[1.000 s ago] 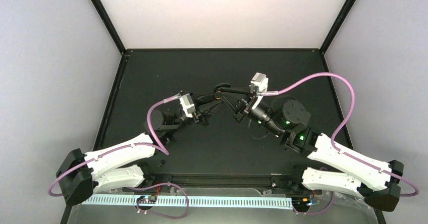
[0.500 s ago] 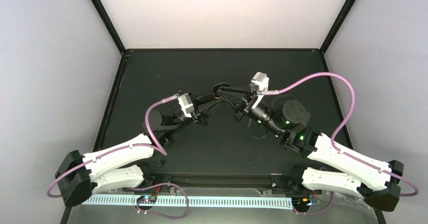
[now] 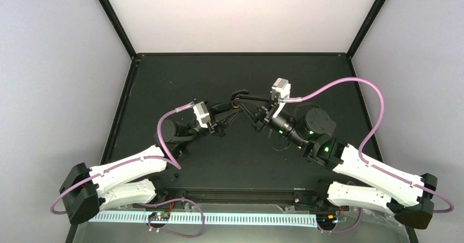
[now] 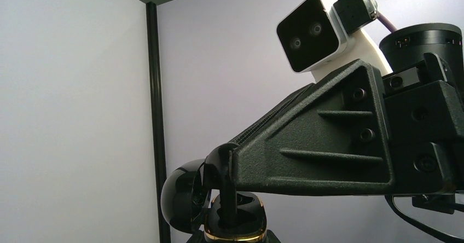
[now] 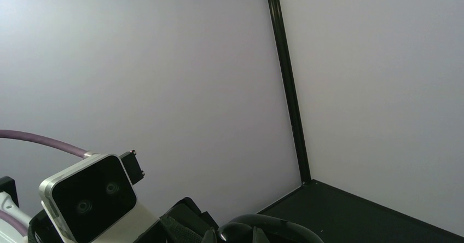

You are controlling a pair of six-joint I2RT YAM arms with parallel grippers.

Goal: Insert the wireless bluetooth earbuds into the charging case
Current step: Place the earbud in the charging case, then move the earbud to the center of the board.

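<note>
Both arms meet above the middle of the table, their tips lifted off it; the left gripper has its jaws clamped on the case, a glossy black shell with a gold rim that shows at the bottom edge of the left wrist view; the case's lid stands open, swung off to one side; the right gripper reaches in from the opposite side, directly over the case, with its jaws pinched on a small glossy black earbud; the earbud hangs from the fingertips with its lower end down in the case's mouth, though how far it is seated cannot be told; from the right wrist only the curved top of the lid shows at the lower edge, with the left arm's camera beside it; no white earbuds can be made out in any view.
</note>
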